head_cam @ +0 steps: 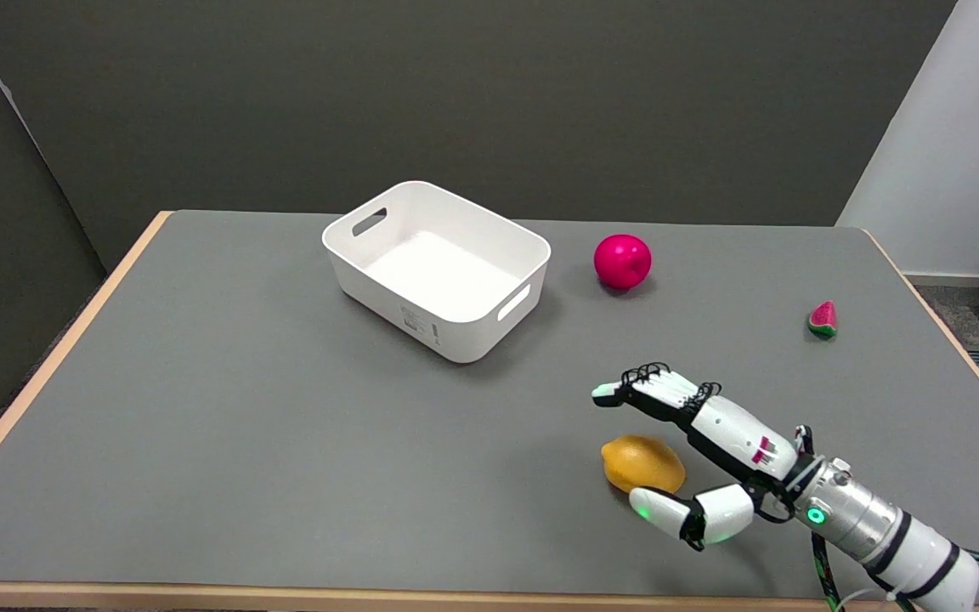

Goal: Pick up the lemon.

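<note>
Three bystanders (white bin (489, 336), pink apple (623, 261), watermelon slice (823, 320)) sit well apart from the lemon (642, 463), flanked by the spread, empty robot hand (710, 455).

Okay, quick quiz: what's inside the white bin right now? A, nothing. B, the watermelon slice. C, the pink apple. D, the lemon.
A: the white bin shows only its bare floor, while the lemon, pink apple and watermelon slice all lie on the table.
</note>
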Robot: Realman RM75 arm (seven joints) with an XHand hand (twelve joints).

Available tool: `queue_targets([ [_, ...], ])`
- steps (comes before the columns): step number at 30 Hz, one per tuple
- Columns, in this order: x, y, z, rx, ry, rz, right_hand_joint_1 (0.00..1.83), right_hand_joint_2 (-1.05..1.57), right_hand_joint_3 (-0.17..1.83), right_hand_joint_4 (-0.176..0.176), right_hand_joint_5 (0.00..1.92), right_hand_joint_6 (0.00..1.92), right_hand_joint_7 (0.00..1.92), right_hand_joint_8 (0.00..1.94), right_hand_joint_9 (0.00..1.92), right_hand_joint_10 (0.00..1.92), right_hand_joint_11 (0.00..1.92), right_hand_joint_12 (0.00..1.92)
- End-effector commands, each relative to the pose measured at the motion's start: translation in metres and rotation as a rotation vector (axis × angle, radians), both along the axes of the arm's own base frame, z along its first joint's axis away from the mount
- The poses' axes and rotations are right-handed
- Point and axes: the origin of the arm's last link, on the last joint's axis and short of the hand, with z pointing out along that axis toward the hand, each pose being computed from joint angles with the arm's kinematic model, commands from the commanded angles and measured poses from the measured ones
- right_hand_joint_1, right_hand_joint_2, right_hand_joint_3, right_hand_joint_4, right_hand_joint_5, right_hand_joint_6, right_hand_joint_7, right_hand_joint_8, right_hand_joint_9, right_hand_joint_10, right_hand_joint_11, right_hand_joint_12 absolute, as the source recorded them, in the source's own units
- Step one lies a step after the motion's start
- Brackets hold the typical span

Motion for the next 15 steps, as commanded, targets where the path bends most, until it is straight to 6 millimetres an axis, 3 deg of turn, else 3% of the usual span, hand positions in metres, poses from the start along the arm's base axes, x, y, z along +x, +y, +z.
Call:
queue_targets([
  [1,-0.029,-0.032,0.028,-0.110,0.036,-0.100,0.46,0.57,0.94,-0.076,0.18,0.47,0.19,0.44,0.07,0.71,0.00,0.98],
  [15,-0.028,-0.006,0.009,-0.087,-0.011,-0.087,0.47,0.58,0.94,-0.076,0.18,0.47,0.20,0.45,0.08,0.72,0.00,0.99],
])
